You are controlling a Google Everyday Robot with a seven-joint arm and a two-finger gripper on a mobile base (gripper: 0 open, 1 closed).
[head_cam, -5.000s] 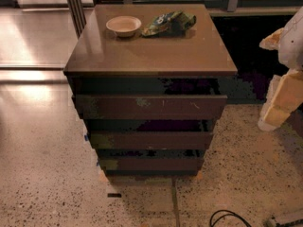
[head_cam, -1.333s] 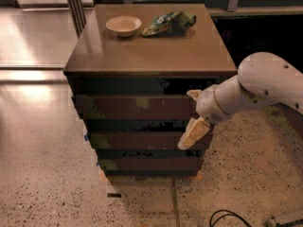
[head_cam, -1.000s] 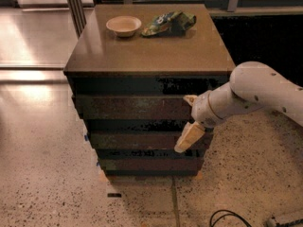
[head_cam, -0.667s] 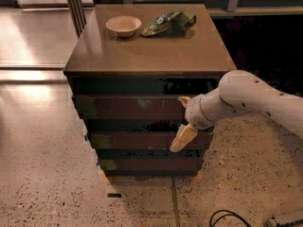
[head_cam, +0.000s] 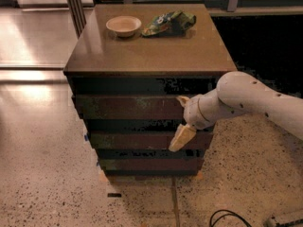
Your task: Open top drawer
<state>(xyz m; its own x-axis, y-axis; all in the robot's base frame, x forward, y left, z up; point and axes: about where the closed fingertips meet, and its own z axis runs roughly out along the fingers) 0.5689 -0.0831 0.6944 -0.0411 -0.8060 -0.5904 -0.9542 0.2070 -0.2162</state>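
Camera view: gripper at the right part of the top drawer; drawer not yet pulled out.
The top drawer is the uppermost front under the cabinet top. The gripper fingers stand apart, one at the front's upper edge and one below its lower edge; contact cannot be confirmed. Done: approach to the front. Remaining, by judgement: close on the edge and pull the drawer outward.
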